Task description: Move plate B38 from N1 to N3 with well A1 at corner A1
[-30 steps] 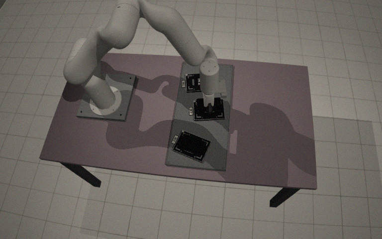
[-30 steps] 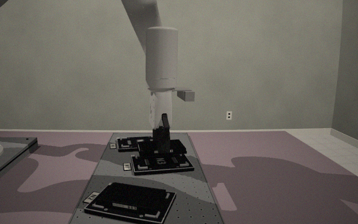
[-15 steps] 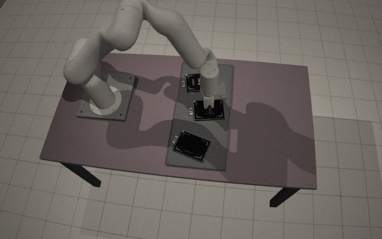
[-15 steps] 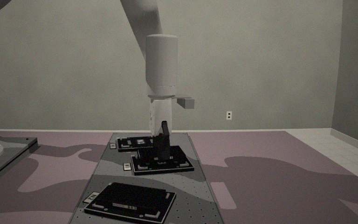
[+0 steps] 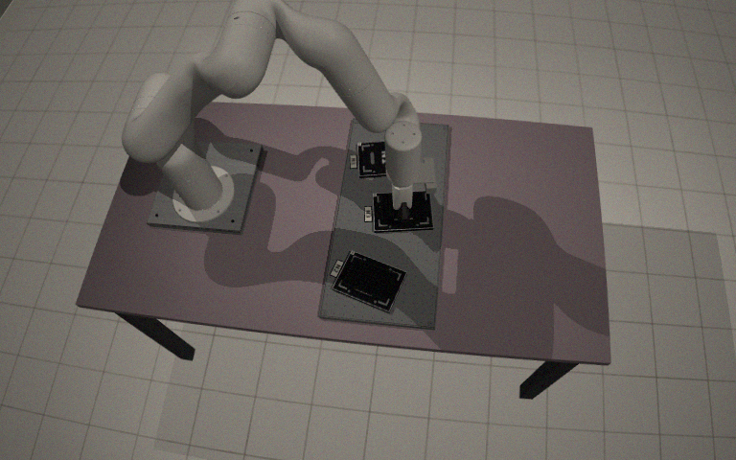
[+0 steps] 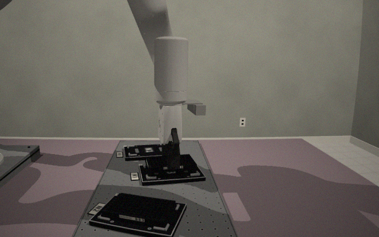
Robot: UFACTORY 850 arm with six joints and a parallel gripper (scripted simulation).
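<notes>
presently: counter [image 5: 516, 178] carries deck [image 6: 212, 201] with three nests in row. far nest n1 [image 6: 142, 151] vacated. plate b83 [image 6: 139, 208] undisturbed on near nest n2. plate b38 [image 6: 170, 163] held just above middle nest n3 [image 6: 171, 176], not yet down within locators; seating flatness and a1 corner not verifiable. claw [image 6: 170, 152] clamped on b38. outstanding: seat, release, withdraw.

The middle black nest [image 6: 145, 178] on the grey perforated deck plate [image 6: 201, 212] is just below the dark claw [image 6: 170, 156], clamped on a black rectangular plate [image 6: 190, 163]. Passage towards the near edge is narrowed by a second black plate [image 6: 139, 208] on its tilted nest. Open mauve tabletop [image 6: 279, 156] is left to the right of the deck.
</notes>
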